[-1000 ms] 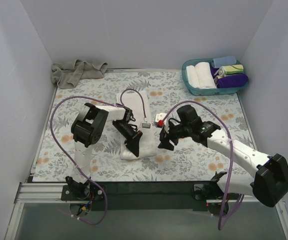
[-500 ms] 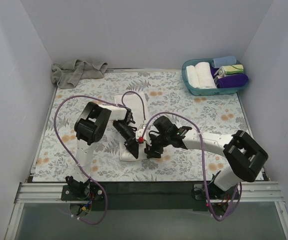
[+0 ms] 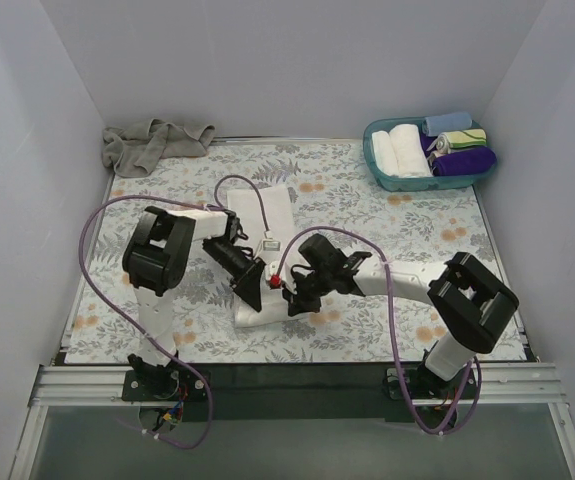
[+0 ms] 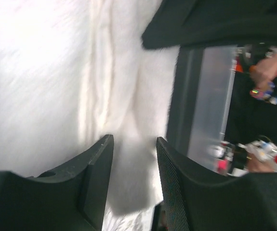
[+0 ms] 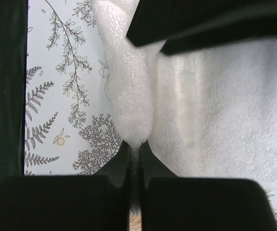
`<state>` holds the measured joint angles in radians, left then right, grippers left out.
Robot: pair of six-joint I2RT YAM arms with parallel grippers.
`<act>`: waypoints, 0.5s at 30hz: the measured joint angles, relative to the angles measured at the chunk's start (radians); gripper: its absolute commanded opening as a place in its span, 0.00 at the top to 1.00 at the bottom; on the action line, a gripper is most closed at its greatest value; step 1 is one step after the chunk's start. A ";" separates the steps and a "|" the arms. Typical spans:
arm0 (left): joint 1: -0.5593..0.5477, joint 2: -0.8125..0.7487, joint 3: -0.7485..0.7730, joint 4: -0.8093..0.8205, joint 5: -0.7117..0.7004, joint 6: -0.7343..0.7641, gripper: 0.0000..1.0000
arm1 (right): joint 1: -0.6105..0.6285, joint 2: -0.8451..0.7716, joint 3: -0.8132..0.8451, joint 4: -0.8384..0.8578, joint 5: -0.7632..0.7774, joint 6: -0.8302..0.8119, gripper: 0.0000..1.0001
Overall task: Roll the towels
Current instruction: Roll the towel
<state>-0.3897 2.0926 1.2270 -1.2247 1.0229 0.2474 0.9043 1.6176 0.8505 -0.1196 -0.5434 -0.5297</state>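
Note:
The white towel [image 3: 267, 215] lies lengthwise on the patterned table cover, its near end bunched into a fold. My left gripper [image 3: 250, 290] is at that near end, and in the left wrist view its jaws [image 4: 134, 161] stand apart, open, with the towel fold [image 4: 124, 96] between them. My right gripper [image 3: 289, 300] comes in from the right, and its fingers [image 5: 134, 144] are shut on the edge of the white towel [image 5: 215, 120]. The grey-beige towel [image 3: 152, 142] lies crumpled at the far left corner.
A teal basket [image 3: 387, 180] with several rolled towels stands at the far right. The floral table cover [image 3: 397, 220] spreads around the towel. White walls enclose the table on three sides, and the black front rail [image 3: 297, 375] runs along the near edge.
My right arm has swung left to the towel's near end and shut on its edge. My left gripper, shut on the towel before, has opened and shifted slightly left.

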 measured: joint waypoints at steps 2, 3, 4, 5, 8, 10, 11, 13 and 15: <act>0.045 -0.043 -0.029 0.020 -0.035 0.025 0.65 | -0.005 0.014 0.021 -0.023 -0.010 0.017 0.99; 0.062 -0.063 -0.045 0.034 -0.059 0.038 0.67 | -0.008 0.026 0.037 -0.039 -0.015 0.028 0.99; 0.081 -0.085 -0.068 0.051 -0.085 0.053 0.72 | -0.013 0.045 0.060 -0.060 -0.026 0.040 0.99; 0.096 -0.101 -0.090 0.061 -0.101 0.068 0.73 | -0.017 0.066 0.083 -0.074 -0.039 0.056 0.99; 0.111 -0.138 -0.152 0.080 -0.122 0.103 0.69 | -0.029 0.127 0.150 -0.126 -0.077 0.096 0.99; 0.111 -0.170 -0.189 0.092 -0.127 0.117 0.67 | -0.037 0.155 0.178 -0.152 -0.101 0.122 0.99; 0.111 -0.190 -0.209 0.102 -0.128 0.124 0.67 | -0.041 0.167 0.191 -0.164 -0.116 0.138 0.99; 0.111 -0.221 -0.238 0.122 -0.137 0.114 0.66 | -0.051 0.189 0.209 -0.182 -0.159 0.151 0.99; 0.128 -0.238 -0.257 0.136 -0.138 0.100 0.59 | -0.053 0.208 0.229 -0.198 -0.198 0.160 0.99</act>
<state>-0.2615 1.8542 0.9695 -1.0885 0.8848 0.3470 0.8513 1.8259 1.0790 -0.3172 -0.7410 -0.3698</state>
